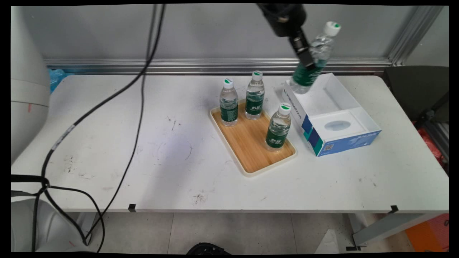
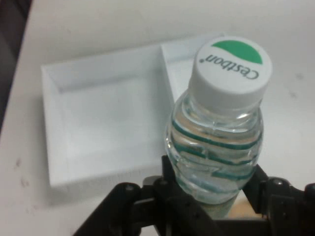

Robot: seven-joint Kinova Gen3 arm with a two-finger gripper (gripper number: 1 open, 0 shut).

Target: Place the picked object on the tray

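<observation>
Pincer: the black pincer (image 1: 309, 64) hangs from the top of the main view, above the far end of the white box (image 1: 331, 114). It is clenched on the held bottle (image 1: 313, 61), one finger on each side of the bottle's body, as the hand view shows.
Held bottle: a clear water bottle with a green label and a white cap marked in green. It is lifted off the desk (image 1: 143, 143) and tilted, cap up and away from the tray (image 1: 251, 141), base low over the box's far corner. Whether the base touches the box cannot be told.
White box: open, with blue printing on its outer sides, it lies on the desk just beside the tray. Inside are a large compartment at the far end and a smaller near one with an oval hollow.
Tray: wooden with a pale rim, it lies on the desk near the middle.
Tray bottles: three like bottles stand upright on it, two at the far end (image 1: 228, 102) (image 1: 255, 95), one (image 1: 278, 127) on the side next to the box.
Cables: black cables (image 1: 107, 104) hang across the desk, well apart from the box, to the left of the tray.
</observation>
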